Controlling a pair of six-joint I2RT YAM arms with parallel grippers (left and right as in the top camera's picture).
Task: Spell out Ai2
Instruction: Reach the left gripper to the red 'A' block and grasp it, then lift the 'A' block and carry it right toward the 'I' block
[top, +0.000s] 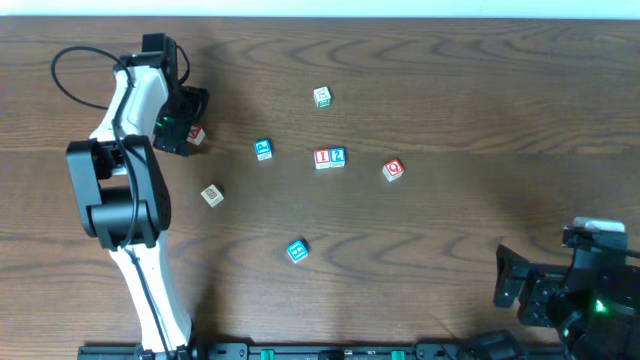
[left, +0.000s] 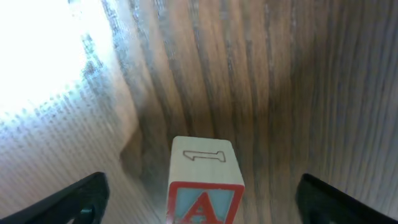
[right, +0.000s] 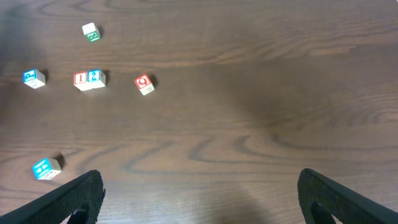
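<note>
The red "A" block (left: 205, 183) stands on the table between my left gripper's (left: 202, 202) open fingers, untouched by either; overhead it shows as a small red block (top: 197, 135) at the gripper (top: 183, 125). The red "I" block (top: 322, 158) and blue "2" block (top: 338, 156) sit side by side mid-table, also in the right wrist view (right: 81, 79) (right: 95, 77). My right gripper (right: 199, 199) is open and empty near the front right corner (top: 560, 290).
Loose blocks: a green one (top: 322, 96) far back, a blue one (top: 263, 149) left of the pair, a red "Q" block (top: 393, 170), a tan one (top: 211, 195), a blue one (top: 297, 250) toward the front.
</note>
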